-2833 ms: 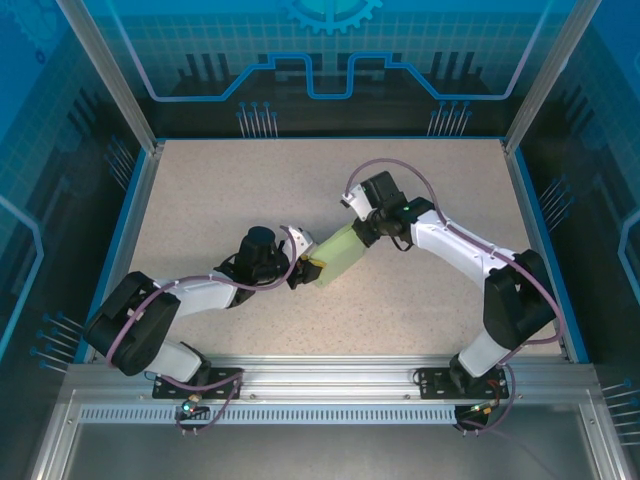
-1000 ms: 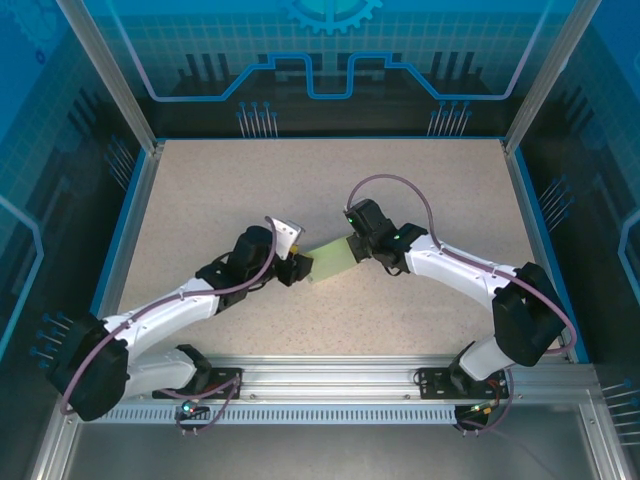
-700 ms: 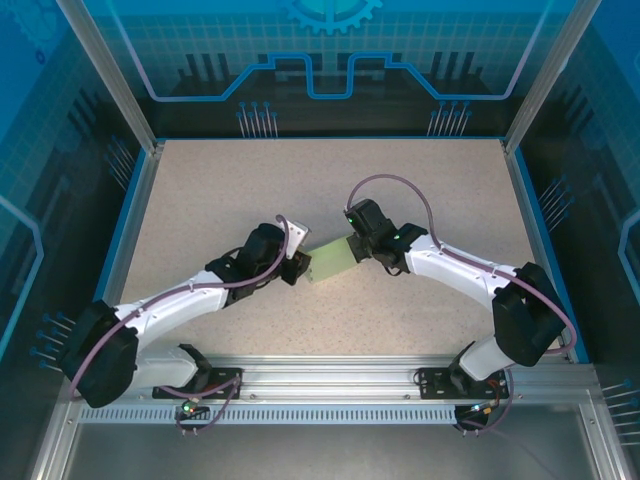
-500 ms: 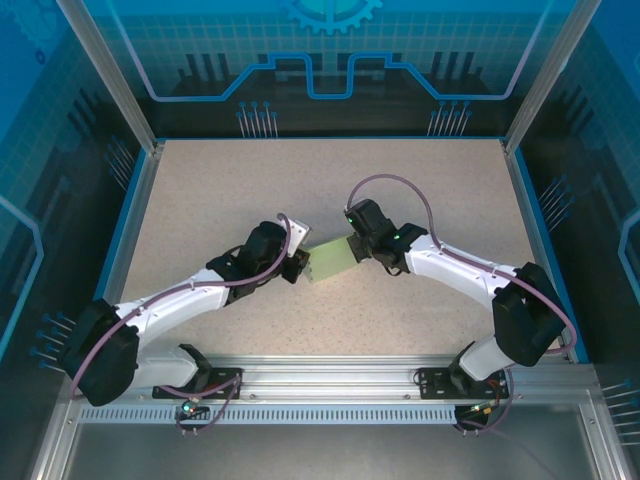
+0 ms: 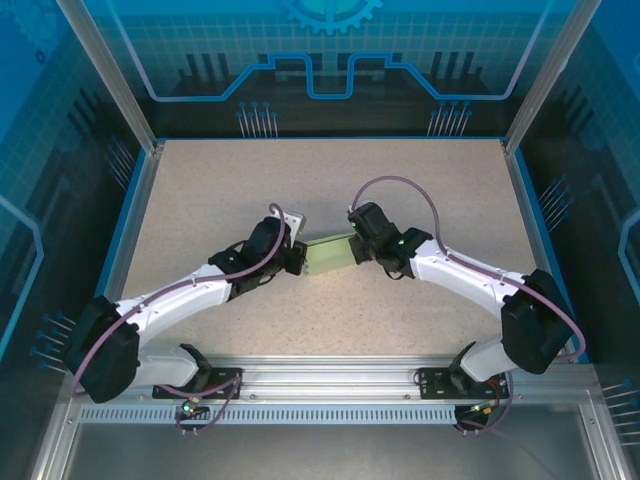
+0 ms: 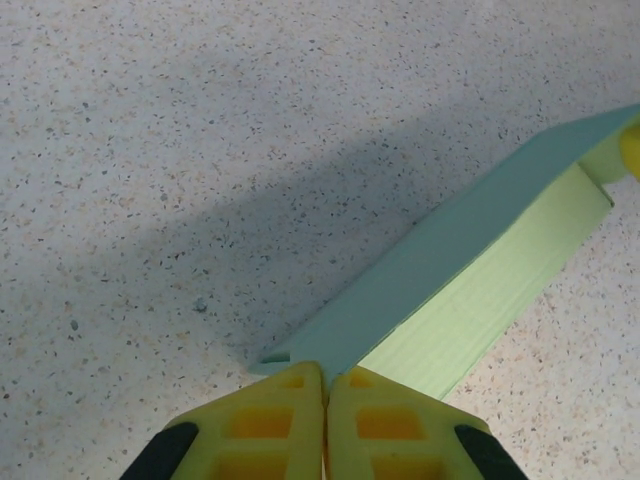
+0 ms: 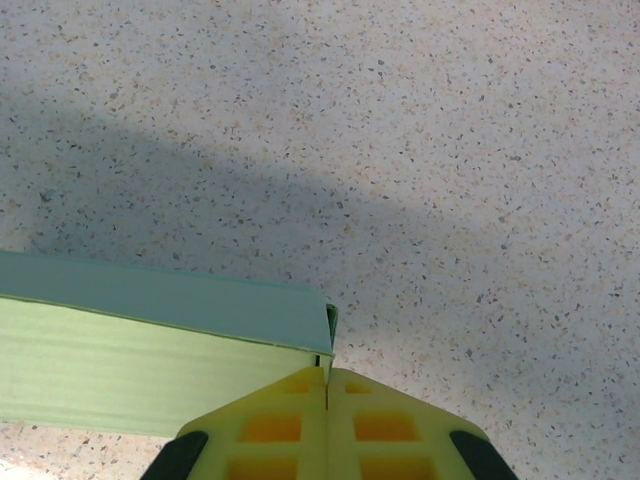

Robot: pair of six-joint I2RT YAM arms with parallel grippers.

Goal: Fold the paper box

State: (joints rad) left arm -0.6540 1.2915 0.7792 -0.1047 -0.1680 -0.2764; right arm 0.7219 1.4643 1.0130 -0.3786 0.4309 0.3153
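Note:
The paper box (image 5: 328, 253) is a small pale green card piece held above the table between both arms near the middle. In the left wrist view the paper box (image 6: 450, 270) runs up to the right from my left gripper (image 6: 326, 372), whose yellow fingers are shut on its near edge. In the right wrist view the paper box (image 7: 150, 330) stretches to the left, and my right gripper (image 7: 327, 372) is shut on its corner edge. In the top view the left gripper (image 5: 297, 255) holds the box's left end and the right gripper (image 5: 354, 250) its right end.
The speckled beige table (image 5: 330, 180) lies under the box. A blue rim (image 5: 130, 230) and a transparent enclosure wall surround the table. An aluminium rail (image 5: 330, 375) carries both arm bases at the near edge.
My left gripper has moved in and shut on the box's left edge. The left gripper has shifted slightly away from the bases and the right one slightly towards them, and the box now looks narrower from above. The right gripper stayed shut.

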